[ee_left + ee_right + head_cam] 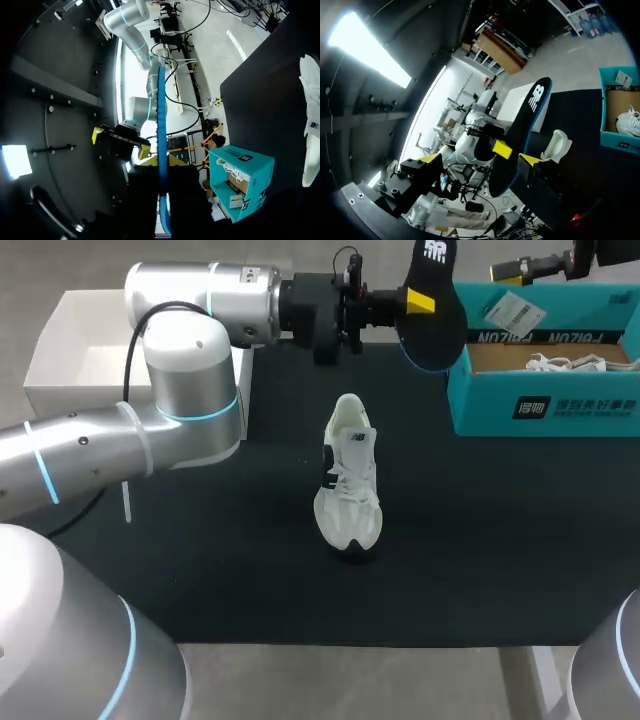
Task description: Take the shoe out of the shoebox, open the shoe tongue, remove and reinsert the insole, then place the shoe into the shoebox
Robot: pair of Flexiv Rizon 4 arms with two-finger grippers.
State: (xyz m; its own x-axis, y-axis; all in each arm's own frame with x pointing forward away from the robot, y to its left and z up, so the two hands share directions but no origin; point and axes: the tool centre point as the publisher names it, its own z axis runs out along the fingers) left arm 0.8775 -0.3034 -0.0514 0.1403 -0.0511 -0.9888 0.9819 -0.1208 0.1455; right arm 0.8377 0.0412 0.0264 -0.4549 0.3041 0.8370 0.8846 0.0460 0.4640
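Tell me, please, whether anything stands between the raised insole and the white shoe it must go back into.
Nothing visible does. The left jaws hold the insole in the air beyond the shoe, which stands alone on the dark table; the shoebox is off to one side.

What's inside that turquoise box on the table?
Inside the shoebox lies a white shoe, its laces showing. The box's front wall hides the shoe's lower part and the floor.

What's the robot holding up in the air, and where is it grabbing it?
The left gripper pinches the black insole with a blue edge near its middle, across its flat sides. The right gripper holds nothing.
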